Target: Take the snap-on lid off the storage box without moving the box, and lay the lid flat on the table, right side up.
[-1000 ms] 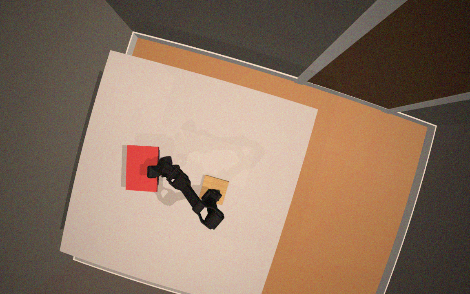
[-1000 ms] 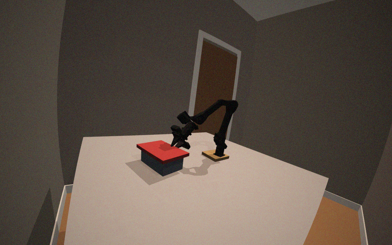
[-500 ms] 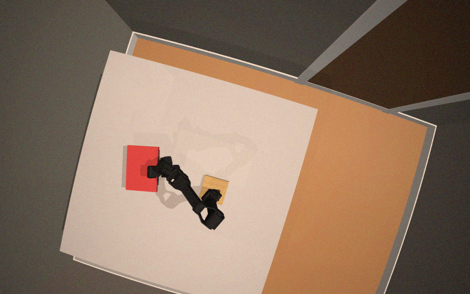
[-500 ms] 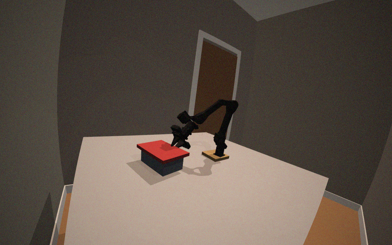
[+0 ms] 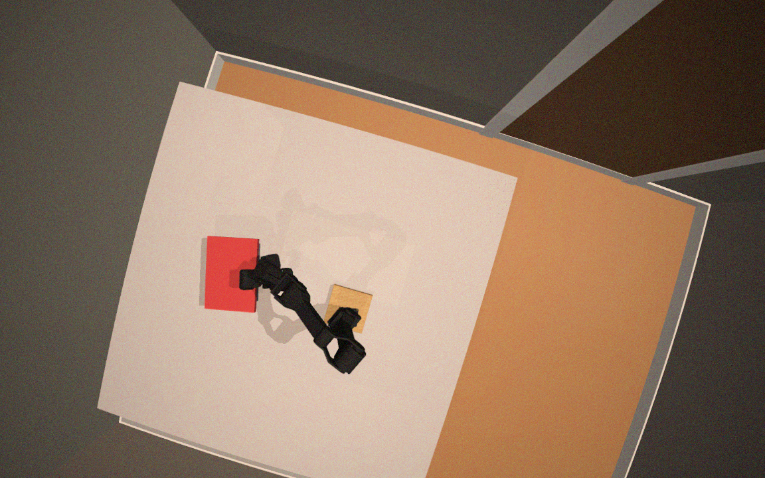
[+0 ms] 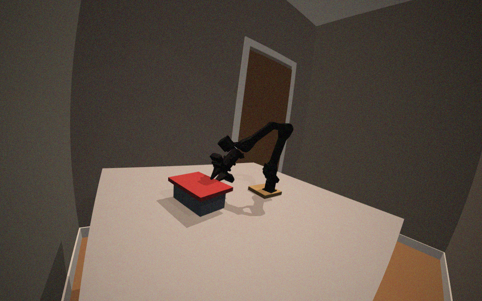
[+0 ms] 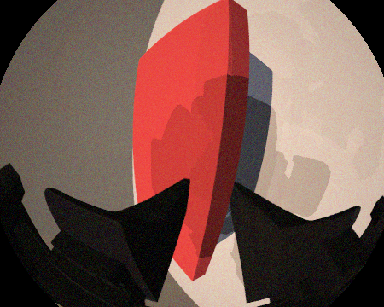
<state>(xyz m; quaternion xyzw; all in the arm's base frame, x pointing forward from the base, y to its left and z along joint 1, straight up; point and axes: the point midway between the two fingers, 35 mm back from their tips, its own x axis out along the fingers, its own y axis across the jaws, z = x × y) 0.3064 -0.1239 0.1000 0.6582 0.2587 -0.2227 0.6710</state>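
The red lid lies level on top of the dark blue storage box, its rim overhanging the walls. No gap between lid and box shows. From above, the lid hides the box. My gripper is shut on the lid's edge, on the side facing the arm's base. One finger is over the top face and the other is below the overhang, beside the box wall. The lower finger's contact is partly hidden.
The box stands on the pale table. The arm's wooden base plate is to the right of the box in the top and exterior views. The arm arches over the space between them. A closed brown door is in the wall behind.
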